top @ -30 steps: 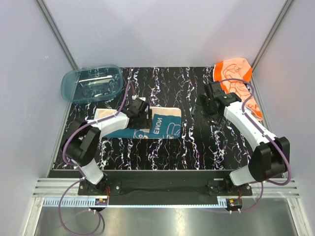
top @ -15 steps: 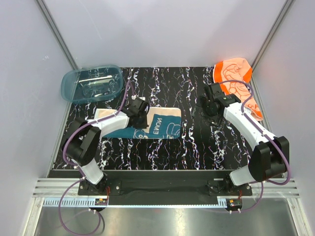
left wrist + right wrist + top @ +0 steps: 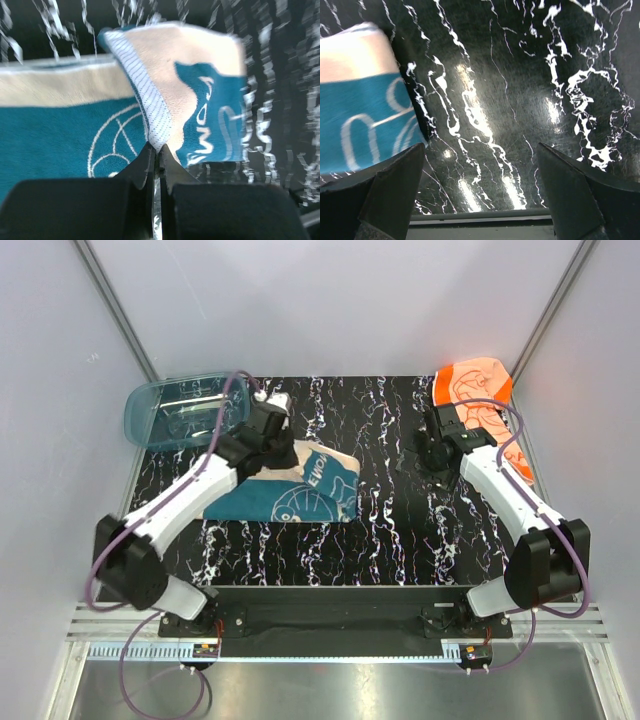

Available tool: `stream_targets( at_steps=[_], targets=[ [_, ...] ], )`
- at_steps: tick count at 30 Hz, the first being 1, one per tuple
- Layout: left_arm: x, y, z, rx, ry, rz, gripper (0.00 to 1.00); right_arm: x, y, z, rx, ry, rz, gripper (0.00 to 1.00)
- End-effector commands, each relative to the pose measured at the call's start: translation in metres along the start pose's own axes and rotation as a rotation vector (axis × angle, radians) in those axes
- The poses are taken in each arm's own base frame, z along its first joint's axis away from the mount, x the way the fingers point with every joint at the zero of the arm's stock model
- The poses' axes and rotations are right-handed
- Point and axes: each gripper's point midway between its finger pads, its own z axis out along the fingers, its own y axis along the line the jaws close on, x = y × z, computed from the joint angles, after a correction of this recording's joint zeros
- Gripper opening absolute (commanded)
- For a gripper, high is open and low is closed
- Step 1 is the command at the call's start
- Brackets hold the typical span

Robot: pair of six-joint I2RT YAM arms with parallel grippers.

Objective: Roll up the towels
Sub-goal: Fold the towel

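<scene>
Teal towel [image 3: 290, 502], cream drawings, edge pinched upward in left end effector [image 3: 156, 149]

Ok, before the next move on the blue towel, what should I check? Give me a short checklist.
1. Grip: the left gripper is shut on a fold of the teal towel: ok.
2. Pinched fold raised, striped underside showing: ok.
3. The right gripper is open and empty over bare table: ok.
4. Left gripper clear of the blue tub: cannot tell, they sit close in the top view.
5. Teal towel rolled: not ok, mostly flat.
6. The orange towel rolled: not ok, lying loose at the far right corner.
</scene>
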Motion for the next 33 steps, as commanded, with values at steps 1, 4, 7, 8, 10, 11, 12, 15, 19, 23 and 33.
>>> stream_targets(
  at_steps=[1,4,7,8,10,11,12,15,19,23,33],
  targets=[
    [-0.037,0.006,-0.058,-0.017,-0.119,0.044,0.00,-0.023,0.012,-0.020,-0.059,-0.075,-0.013,0.99],
    [-0.038,0.026,-0.082,-0.050,-0.142,0.050,0.00,-0.023,0.015,-0.021,-0.073,-0.071,-0.013,0.99],
    [-0.030,0.064,-0.094,-0.113,-0.139,0.043,0.00,-0.021,0.017,-0.018,-0.086,-0.064,-0.013,0.99],
    [-0.026,0.076,-0.094,-0.134,-0.131,0.053,0.00,-0.020,0.017,-0.018,-0.093,-0.060,-0.013,0.99],
    [-0.014,0.107,-0.091,-0.180,-0.124,0.032,0.00,-0.017,0.018,-0.013,-0.100,-0.049,-0.012,0.99],
    [-0.008,0.119,-0.089,-0.203,-0.116,0.051,0.00,-0.016,0.018,-0.012,-0.102,-0.047,-0.011,0.98],
    [-0.006,0.139,-0.089,-0.250,-0.114,0.029,0.00,-0.010,0.020,-0.008,-0.115,-0.020,-0.008,0.99],
    [0.019,0.184,-0.073,-0.326,-0.044,-0.021,0.04,-0.003,0.023,-0.001,-0.135,0.009,-0.003,0.98],
    [0.032,0.213,-0.060,-0.351,-0.002,-0.104,0.11,0.003,0.028,0.003,-0.171,0.033,-0.008,0.98],
    [0.028,0.236,-0.064,-0.408,0.002,-0.171,0.13,0.008,0.033,0.001,-0.221,0.046,-0.029,0.98],
    [0.008,0.237,-0.066,-0.412,-0.042,-0.202,0.03,0.057,0.109,0.008,-0.584,0.177,-0.154,0.98]
  ],
)
